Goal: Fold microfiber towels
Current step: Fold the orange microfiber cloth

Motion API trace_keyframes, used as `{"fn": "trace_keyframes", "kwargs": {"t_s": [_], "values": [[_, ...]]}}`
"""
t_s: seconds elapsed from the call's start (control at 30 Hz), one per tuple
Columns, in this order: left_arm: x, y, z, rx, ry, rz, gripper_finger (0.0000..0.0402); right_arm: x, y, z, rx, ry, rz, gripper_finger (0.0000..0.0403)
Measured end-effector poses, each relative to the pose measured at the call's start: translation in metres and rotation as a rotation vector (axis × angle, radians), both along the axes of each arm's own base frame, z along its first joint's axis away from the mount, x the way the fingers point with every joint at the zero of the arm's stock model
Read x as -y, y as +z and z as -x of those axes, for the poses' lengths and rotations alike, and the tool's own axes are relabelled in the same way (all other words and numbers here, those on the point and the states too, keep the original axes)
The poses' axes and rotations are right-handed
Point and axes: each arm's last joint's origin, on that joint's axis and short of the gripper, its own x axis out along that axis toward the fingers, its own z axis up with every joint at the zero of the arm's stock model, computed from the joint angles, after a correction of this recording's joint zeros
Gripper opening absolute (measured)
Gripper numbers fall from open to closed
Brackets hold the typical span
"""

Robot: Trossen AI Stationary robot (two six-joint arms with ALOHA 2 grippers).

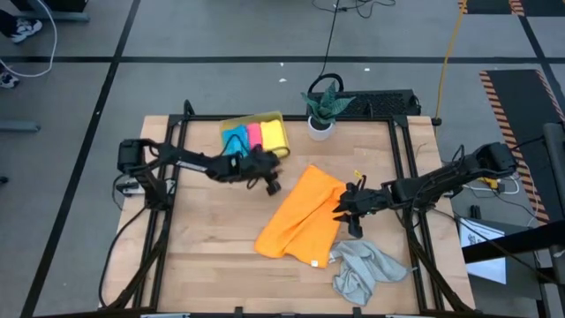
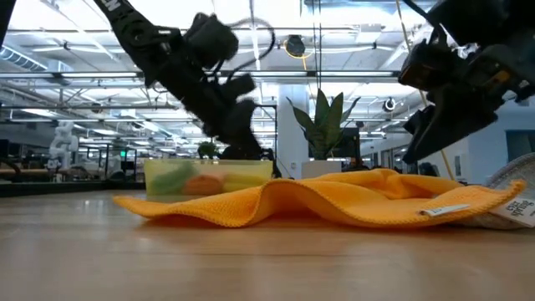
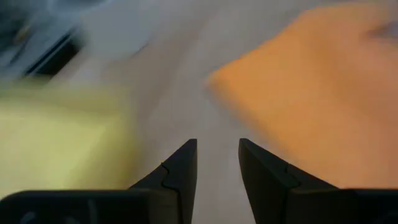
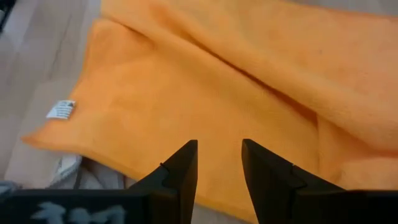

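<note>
Since the orange towel (image 1: pixel 302 221) lies loosely doubled over itself mid-table, this looks like a fold in the making and not a finished one.

Orange towel: spread diagonally on the table (image 1: pixel 203 256), one flap laid over the rest, a ridge raised along the middle in the low view; its white label (image 4: pixel 60 109) sits at a lower corner.

Right end effector (image 1: pixel 346 205): poised over the towel's right edge, fingers parted with only cloth showing beneath the gap, gripping nothing; probably placed there to take that edge for the next fold.

Left end effector (image 1: pixel 270 183): above bare table between the tray and the towel's upper corner, fingers apart and empty, judged to be on its way to the towel.

Yellow tray (image 1: pixel 274 119): at the table's back, holding the blue (image 1: pixel 235 140), pink (image 1: pixel 255 135) and yellow (image 1: pixel 275 137) towels side by side, apparently done.

Grey towel (image 1: pixel 362 269): crumpled at the front right, touching the orange towel's lower corner, not yet folded.

Potted plant (image 1: pixel 323 108): just beside the tray, well clear of the work.

In the way: the grey towel crowds the orange corner, and could be dragged along.
</note>
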Motion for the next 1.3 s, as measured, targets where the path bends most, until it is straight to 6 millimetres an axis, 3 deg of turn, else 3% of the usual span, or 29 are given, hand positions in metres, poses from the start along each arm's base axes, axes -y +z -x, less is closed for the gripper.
{"fn": "trace_keyframes", "kwargs": {"t_s": [0.13,0.27,0.47,0.7,0.87,0.97,1.3], "values": [[0.024,-0.004,-0.015,0.091,-0.129,-0.054,0.0122,0.0,-0.001,0.001,-0.016,0.001,0.005,0.0116],[0.029,-0.024,-0.027,0.127,-0.14,-0.052,0.0122,0.0,-0.001,0.001,-0.013,0.0,0.003,0.0116],[0.018,-0.042,-0.065,0.046,-0.124,-0.027,0.0106,0.0,-0.001,0.001,-0.014,0.001,0.005,0.0116],[-0.007,-0.049,-0.099,-0.104,-0.06,0.0,0.0021,0.0,-0.002,0.002,-0.025,0.0,0.005,0.0116],[-0.013,-0.055,-0.097,-0.186,-0.007,0.031,0.0011,0.001,-0.003,0.003,-0.041,0.0,0.008,0.0116],[-0.007,-0.058,-0.09,-0.281,0.071,0.009,0.0011,0.001,-0.005,0.005,-0.072,0.0,0.014,0.0116],[0.06,-0.061,-0.041,-0.605,0.422,-0.203,0.0005,0.004,-0.01,0.011,-0.155,-0.106,0.029,0.0116]]}}
